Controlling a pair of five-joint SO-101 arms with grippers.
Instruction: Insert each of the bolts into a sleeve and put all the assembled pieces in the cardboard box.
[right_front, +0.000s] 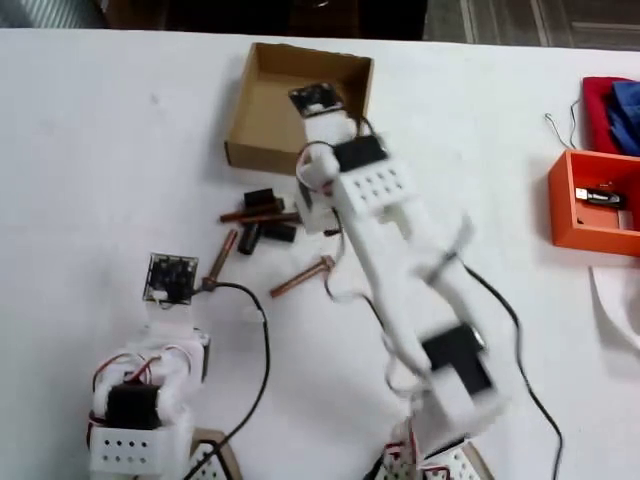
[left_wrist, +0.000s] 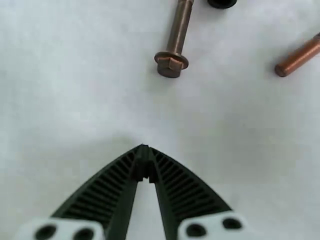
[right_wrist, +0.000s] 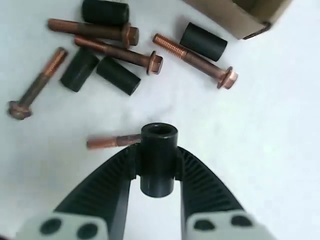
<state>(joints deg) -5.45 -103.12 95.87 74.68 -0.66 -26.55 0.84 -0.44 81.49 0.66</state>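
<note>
My right gripper (right_wrist: 158, 152) is shut on a black sleeve (right_wrist: 158, 172), held upright with its bore facing the camera, above the table. One copper bolt (right_wrist: 107, 142) lies just behind it. Beyond lie several more bolts (right_wrist: 117, 52) and loose sleeves (right_wrist: 117, 75), near a corner of the cardboard box (right_wrist: 245, 17). In the high view the right arm (right_front: 370, 190) reaches to the box (right_front: 245, 110), beside the pile (right_front: 262, 220). My left gripper (left_wrist: 144, 152) is shut and holds nothing, low over the table, a short way from a bolt's head (left_wrist: 171, 64).
An orange tray (right_front: 560, 215) with a small black item stands at the right edge, with red and blue things (right_front: 610, 105) behind it. A black cable (right_front: 265, 345) runs across the table between the arms. Open white table lies to the left.
</note>
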